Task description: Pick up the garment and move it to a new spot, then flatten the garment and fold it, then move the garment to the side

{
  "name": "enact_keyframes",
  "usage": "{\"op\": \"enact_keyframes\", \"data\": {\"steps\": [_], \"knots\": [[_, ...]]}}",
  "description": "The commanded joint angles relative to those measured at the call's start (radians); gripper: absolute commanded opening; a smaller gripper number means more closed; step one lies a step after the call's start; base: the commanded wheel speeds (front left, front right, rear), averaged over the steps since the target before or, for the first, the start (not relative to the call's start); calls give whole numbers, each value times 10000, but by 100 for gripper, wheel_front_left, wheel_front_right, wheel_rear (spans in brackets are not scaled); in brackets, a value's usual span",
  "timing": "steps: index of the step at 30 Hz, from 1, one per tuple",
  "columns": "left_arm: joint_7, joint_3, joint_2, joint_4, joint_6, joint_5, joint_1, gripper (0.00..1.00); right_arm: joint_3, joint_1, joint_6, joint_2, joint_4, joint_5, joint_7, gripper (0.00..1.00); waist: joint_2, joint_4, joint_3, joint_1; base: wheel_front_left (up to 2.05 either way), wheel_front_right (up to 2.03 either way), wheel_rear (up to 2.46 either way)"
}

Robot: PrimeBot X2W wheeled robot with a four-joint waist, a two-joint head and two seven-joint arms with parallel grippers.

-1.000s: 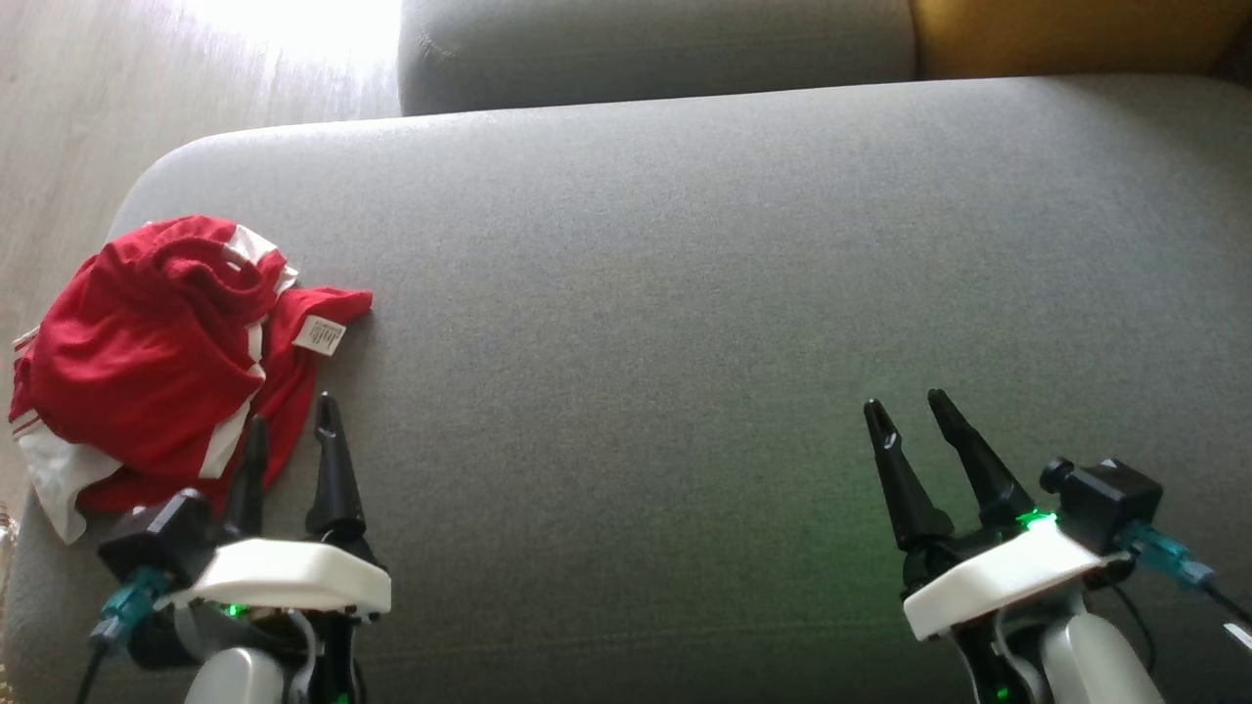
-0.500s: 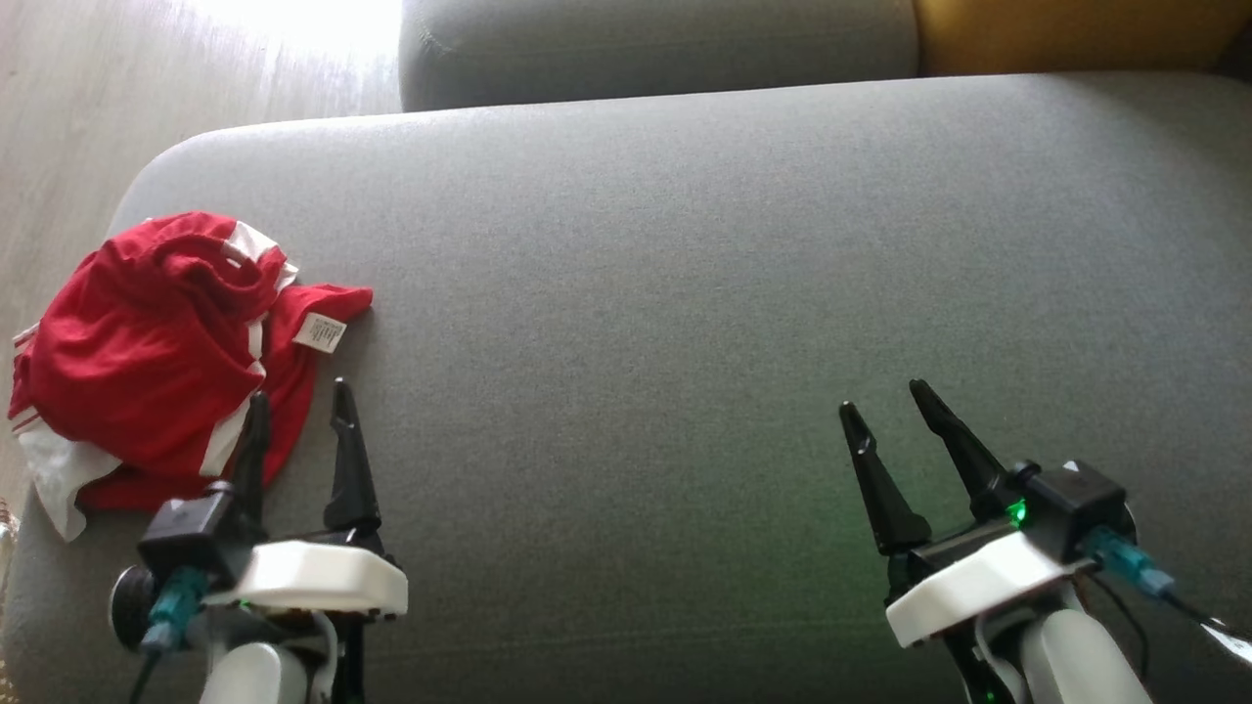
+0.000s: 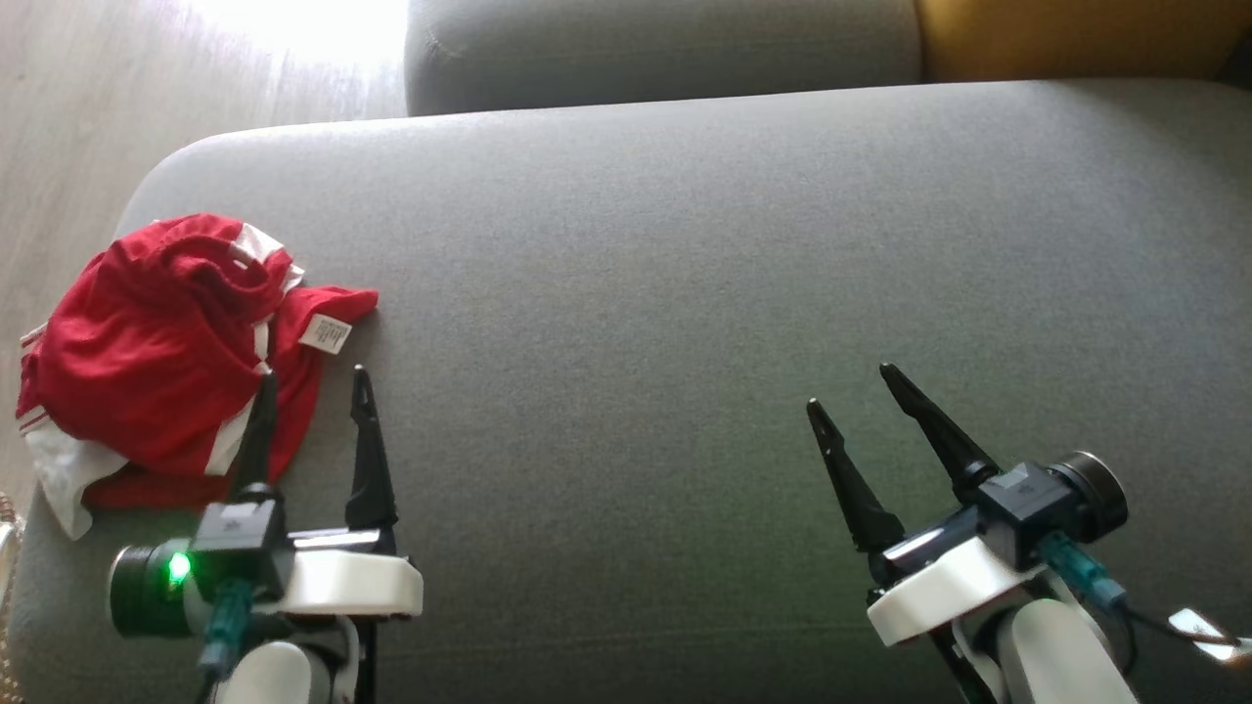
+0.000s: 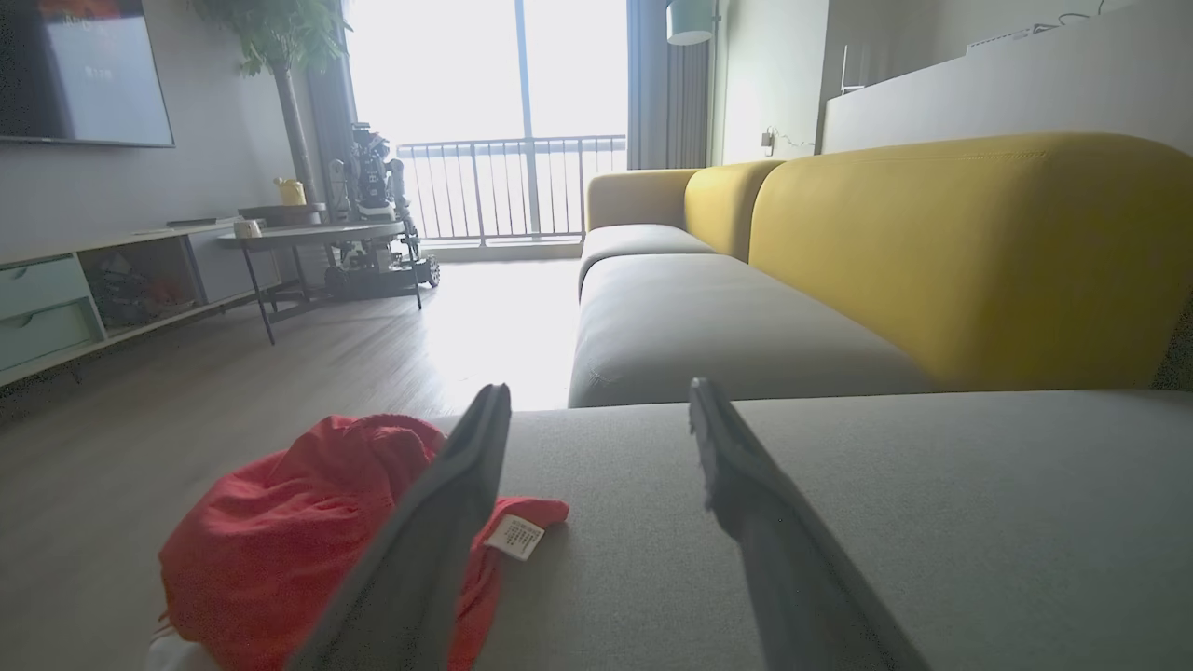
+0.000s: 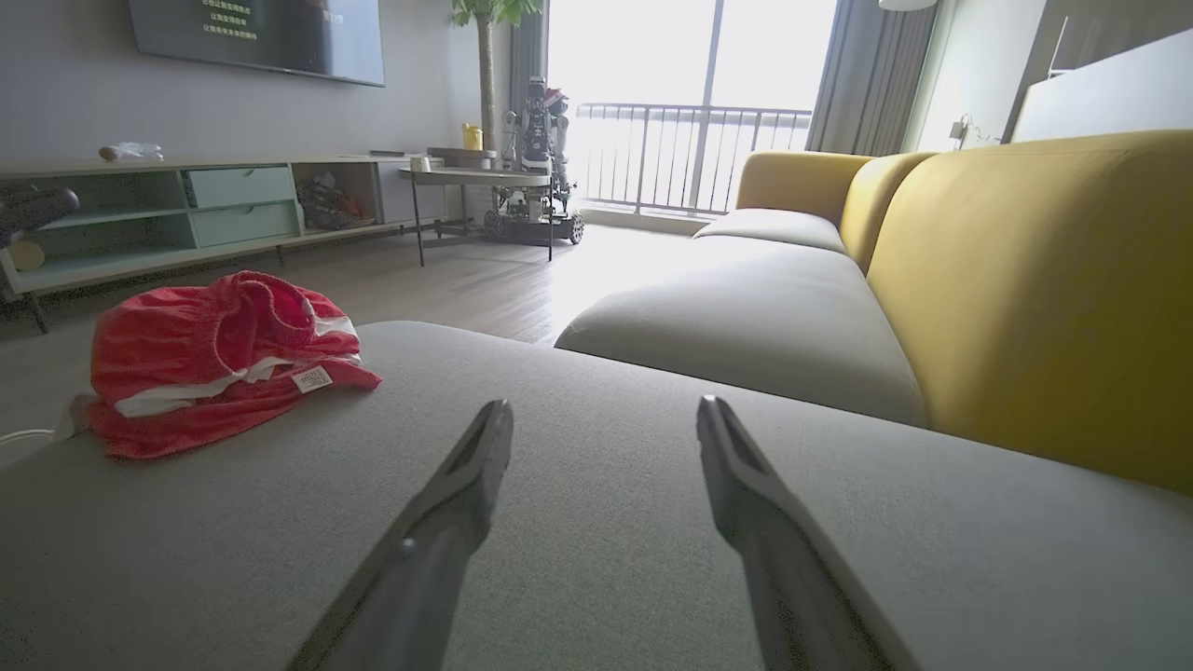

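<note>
Where the robot looks down, a wide grey seat cushion (image 3: 685, 244) spreads across the head view. Its cover is a fine, matte weave and its far left corner is softly rounded. A second grey cushion (image 3: 655, 49) lies beyond it, and mustard-yellow backrests (image 5: 1044, 280), plump and smooth-edged, run along the sofa's right side. Pale wooden floor (image 3: 78, 98) lies to the left, washed out by glare from a tall window with a balcony railing (image 4: 513, 177). Along the far wall are a low cabinet with mint-green drawers (image 5: 186, 205), a dark wall-mounted television (image 5: 261, 33), a round-topped table on thin legs (image 5: 475, 175) and a potted tree (image 4: 280, 56).

The garment (image 3: 156, 352) sits crumpled in a heap at the cushion's left end, close to the edge. It is soft red cloth with white stripes and trim, and a small white label (image 3: 326, 333) is turned outward.

The left gripper (image 3: 314, 374) is just beside the heap, its two long, dark, tapering fingers spread apart and holding nothing. One finger crosses in front of the garment's near edge, and contact cannot be judged. The right gripper (image 3: 849, 388) is well apart from the garment, over bare cushion, with its fingers likewise spread wide and empty.
</note>
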Motion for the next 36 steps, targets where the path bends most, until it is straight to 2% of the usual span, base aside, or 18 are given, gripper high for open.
{"op": "enact_keyframes", "data": {"steps": [1, 13, 27, 36], "knots": [[-159, 193, 129, -467, 67, 322, -158, 100, 268, -434, -2, -110, -414, -328, -174, 100, 0, 50, -9, 0, 0, 0, 0], [-159, 177, 91, -411, 58, 290, -77, 100, 208, -268, -2, -110, -424, -259, -174, 100, 0, 750, -134, 0, 0, 0, 0], [-159, 489, 55, -326, 53, 151, 215, 100, -138, 165, -2, -110, -411, -124, -174, 100, 0, 2462, -306, 0, 0, 0, 0], [-159, 674, -5, -468, 80, 41, 258, 100, -192, 186, -2, -110, -476, -240, -174, 100, 0, 3133, -28, 0, 0, 0, 0]]}}
